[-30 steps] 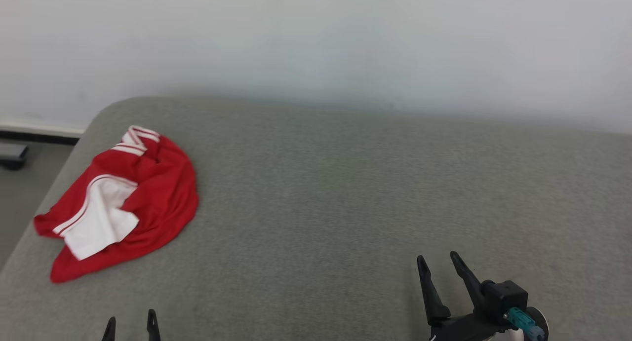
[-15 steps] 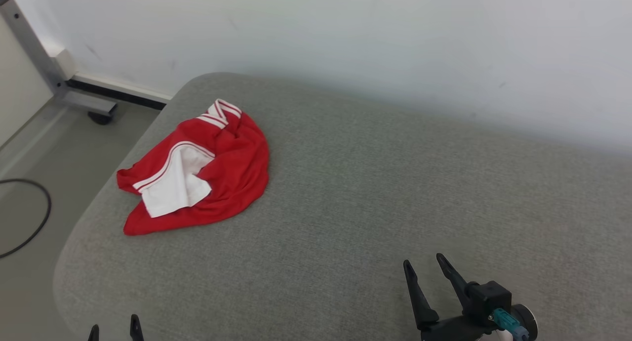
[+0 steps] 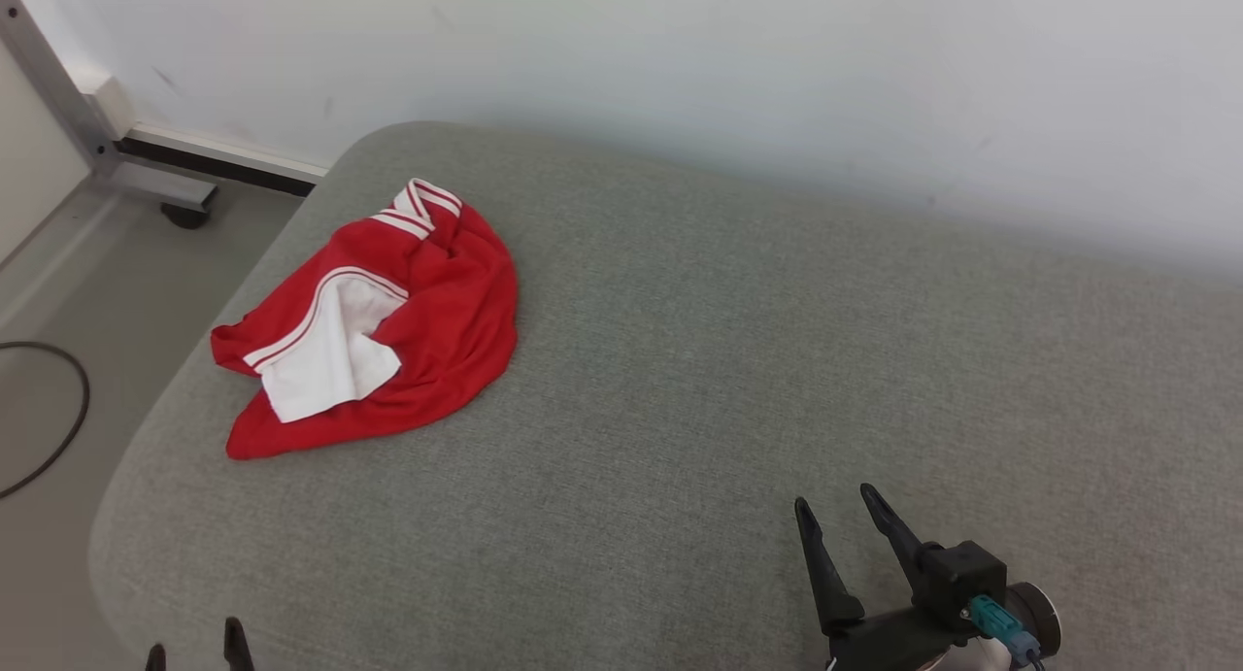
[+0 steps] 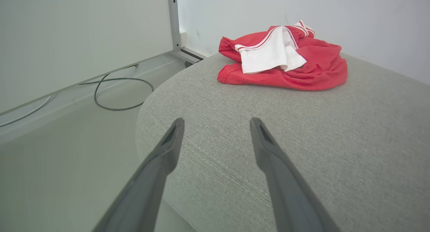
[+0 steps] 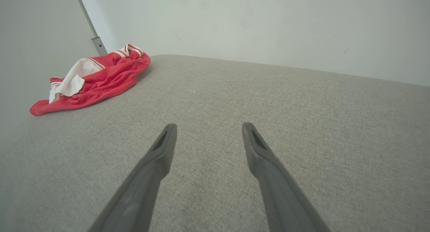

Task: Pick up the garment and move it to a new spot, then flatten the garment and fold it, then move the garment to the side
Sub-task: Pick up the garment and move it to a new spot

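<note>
Far left: one grey metal post (image 3: 44, 74), slanted in the head view and joined to a low rail that sits on one dark caster (image 3: 184, 215). One dark skirting strip (image 3: 218, 161) runs along the foot of the wall. One black cable (image 3: 60, 428) lies in a loop on the pale floor (image 3: 97, 292). One left gripper (image 3: 192, 640) with two dark fingers, its tips at the lower left of the head view. In the left wrist view the fingers stand spread apart with nothing between them, poised over the near left corner of the surface. One garment (image 3: 447, 312), red and crumpled in a heap, with one white panel uppermost, edged by thin red and white stripes, and one striped band at its far end. It lies on the far left part of the surface, close to the left edge, well apart from both grippers and touched by neither. One padded surface (image 3: 699, 360) of grey woven fabric with rounded corners; one stitched seam shows near its left corner in the left wrist view. One wall (image 3: 728, 59), white and plain, with a few faint scuffs. One right gripper (image 3: 833, 497) with two dark fingers, at the lower right of the head view, spread apart and empty above bare grey fabric. One teal connector (image 3: 992, 617) sits on its black body.
</note>
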Available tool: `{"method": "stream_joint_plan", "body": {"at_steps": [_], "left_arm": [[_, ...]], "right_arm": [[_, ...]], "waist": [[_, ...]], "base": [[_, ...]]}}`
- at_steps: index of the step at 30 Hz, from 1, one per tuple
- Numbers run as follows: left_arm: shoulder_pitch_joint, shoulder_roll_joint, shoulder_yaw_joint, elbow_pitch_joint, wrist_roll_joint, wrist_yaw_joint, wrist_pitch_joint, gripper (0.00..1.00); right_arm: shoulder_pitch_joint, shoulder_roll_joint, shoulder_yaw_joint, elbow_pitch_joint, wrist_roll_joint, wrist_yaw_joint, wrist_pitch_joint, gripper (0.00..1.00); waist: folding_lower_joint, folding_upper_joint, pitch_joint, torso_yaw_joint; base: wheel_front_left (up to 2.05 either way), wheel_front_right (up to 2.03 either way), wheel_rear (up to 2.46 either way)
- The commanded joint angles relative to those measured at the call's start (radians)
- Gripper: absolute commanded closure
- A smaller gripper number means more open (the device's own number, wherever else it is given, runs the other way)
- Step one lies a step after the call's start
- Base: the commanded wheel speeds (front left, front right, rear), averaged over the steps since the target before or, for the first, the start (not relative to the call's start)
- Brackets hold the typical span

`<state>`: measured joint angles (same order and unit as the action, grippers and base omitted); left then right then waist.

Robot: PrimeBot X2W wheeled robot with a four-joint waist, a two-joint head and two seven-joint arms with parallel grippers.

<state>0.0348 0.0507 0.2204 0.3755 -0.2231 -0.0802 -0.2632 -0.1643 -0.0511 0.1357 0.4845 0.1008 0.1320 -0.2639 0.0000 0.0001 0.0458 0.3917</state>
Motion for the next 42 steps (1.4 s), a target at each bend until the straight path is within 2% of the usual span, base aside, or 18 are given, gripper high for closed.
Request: {"method": "stream_joint_plan", "body": {"at_steps": [1, 7, 13, 18, 26, 31, 39, 42], "left_arm": [[-0.017, -0.001, 0.007, 0.002, -0.003, -0.004, -0.002, 0.00], [-0.088, -0.001, 0.044, 0.021, 0.011, -0.025, -0.002, 0.00], [-0.221, 0.053, 0.047, 0.061, 0.012, -0.042, -0.002, 0.00], [-0.363, 0.150, -0.010, 0.153, -0.009, -0.050, -0.001, 0.00], [-0.581, 0.319, -0.178, 0.313, -0.163, -0.049, 0.075, 0.00], [-0.644, 0.370, -0.196, 0.418, -0.217, -0.048, 0.096, 0.00], [-0.693, 0.375, -0.198, 0.563, -0.235, -0.045, 0.098, 0.00], [-0.714, 0.372, -0.198, 0.609, -0.235, -0.030, 0.089, 0.00]], "right_arm": [[-0.009, 0.000, -0.001, -0.004, -0.012, -0.003, 0.000, 0.00], [-0.026, -0.001, 0.004, -0.018, -0.036, -0.003, 0.000, 0.00], [-0.062, -0.028, 0.016, -0.044, -0.039, -0.003, 0.000, 0.00], [-0.090, -0.054, 0.040, -0.079, -0.030, -0.003, 0.000, 0.00], [-0.126, -0.101, 0.052, -0.126, -0.026, -0.003, 0.000, 0.00], [-0.142, -0.118, 0.053, -0.132, -0.020, -0.003, 0.000, 0.00], [-0.144, -0.128, 0.050, -0.135, -0.021, -0.003, 0.000, 0.00], [-0.146, -0.134, 0.045, -0.138, -0.024, -0.003, 0.000, 0.00]], "waist": [[0.0000, -0.0001, 0.017, -0.020], [0.0000, -0.0001, 0.056, -0.056], [0.0000, -0.0001, 0.115, -0.089], [0.0000, -0.0001, 0.170, -0.124], [0.0000, -0.0001, 0.258, -0.200], [0.0000, -0.0001, 0.289, -0.242], [0.0000, -0.0001, 0.312, -0.287], [0.0000, -0.0001, 0.327, -0.294]], "base": [[0.00, 0.00, 0.00], [0.00, 0.00, 0.00], [0.00, 0.00, 0.00], [0.00, 0.00, 0.00], [0.00, 0.00, 0.00], [0.00, 0.00, 0.00], [0.00, 0.00, 0.00], [0.00, 0.00, 0.00]]}}
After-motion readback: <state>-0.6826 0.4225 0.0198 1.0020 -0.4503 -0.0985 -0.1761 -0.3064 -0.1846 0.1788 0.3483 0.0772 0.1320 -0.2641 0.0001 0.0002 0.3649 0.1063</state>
